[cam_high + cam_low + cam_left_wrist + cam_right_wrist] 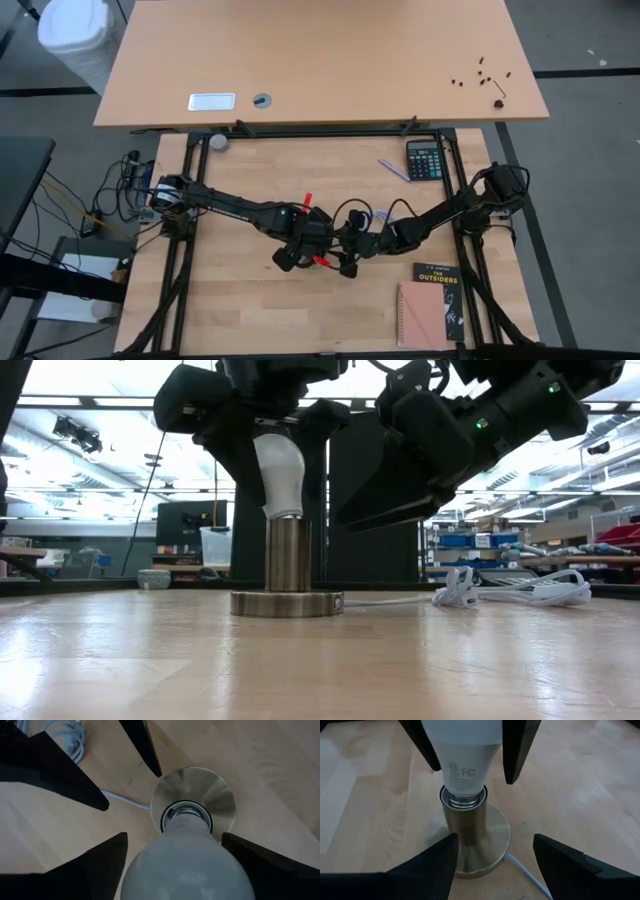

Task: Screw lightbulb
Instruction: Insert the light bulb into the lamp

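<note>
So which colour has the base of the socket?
The socket base is brushed brass-gold metal; the right wrist view shows it best.

Seen from above, the left gripper (303, 243) and the right gripper (352, 243) meet near the middle of the wooden table (250, 300), with a calculator (425, 159), a black book (440, 290) and a pink notebook (424, 316) lying well apart from both.

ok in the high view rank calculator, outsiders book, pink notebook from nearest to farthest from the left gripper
From the left gripper at table centre:
1. Outsiders book, front right.
2. Pink notebook, front right, partly over the book; close to the book's distance.
3. Calculator, back right.
</note>
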`<state>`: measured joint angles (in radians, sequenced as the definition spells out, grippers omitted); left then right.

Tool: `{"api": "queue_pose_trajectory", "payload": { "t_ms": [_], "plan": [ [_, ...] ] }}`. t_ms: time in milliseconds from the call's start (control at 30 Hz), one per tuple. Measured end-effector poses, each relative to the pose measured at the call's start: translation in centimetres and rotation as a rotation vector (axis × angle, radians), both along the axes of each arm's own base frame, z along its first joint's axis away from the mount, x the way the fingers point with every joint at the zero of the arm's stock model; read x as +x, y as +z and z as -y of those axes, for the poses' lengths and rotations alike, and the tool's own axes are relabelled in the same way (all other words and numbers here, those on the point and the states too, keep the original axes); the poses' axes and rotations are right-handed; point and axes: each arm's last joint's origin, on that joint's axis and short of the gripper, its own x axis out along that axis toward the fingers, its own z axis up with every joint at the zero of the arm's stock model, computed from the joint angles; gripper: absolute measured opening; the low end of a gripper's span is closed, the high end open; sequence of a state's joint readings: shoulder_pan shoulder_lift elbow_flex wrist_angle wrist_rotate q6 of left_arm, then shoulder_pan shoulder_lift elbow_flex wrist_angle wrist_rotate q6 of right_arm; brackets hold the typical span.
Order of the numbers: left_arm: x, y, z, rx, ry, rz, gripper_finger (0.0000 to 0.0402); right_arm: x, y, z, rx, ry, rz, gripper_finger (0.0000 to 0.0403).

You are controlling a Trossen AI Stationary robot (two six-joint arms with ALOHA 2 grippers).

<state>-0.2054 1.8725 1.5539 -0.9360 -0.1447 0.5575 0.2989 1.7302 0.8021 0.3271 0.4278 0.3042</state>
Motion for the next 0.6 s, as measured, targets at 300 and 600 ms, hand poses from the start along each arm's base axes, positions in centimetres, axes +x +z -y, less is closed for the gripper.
{"api": "queue_pose_trajectory", "payload": {
  "t_ms": [300, 600],
  "plan": [
    [-0.12, -0.01, 0.29, -0.013, 0.032, -0.003, 0.0332, 0.00, 0.00, 0.00, 0.000, 0.000, -0.001, 0.0268],
    [-0.28, -0.07, -0.11, -0.055, 0.082, -0.030, 0.0332, 0.00, 0.00, 0.00, 0.000, 0.000, -0.001, 0.0268]
  ]
}}
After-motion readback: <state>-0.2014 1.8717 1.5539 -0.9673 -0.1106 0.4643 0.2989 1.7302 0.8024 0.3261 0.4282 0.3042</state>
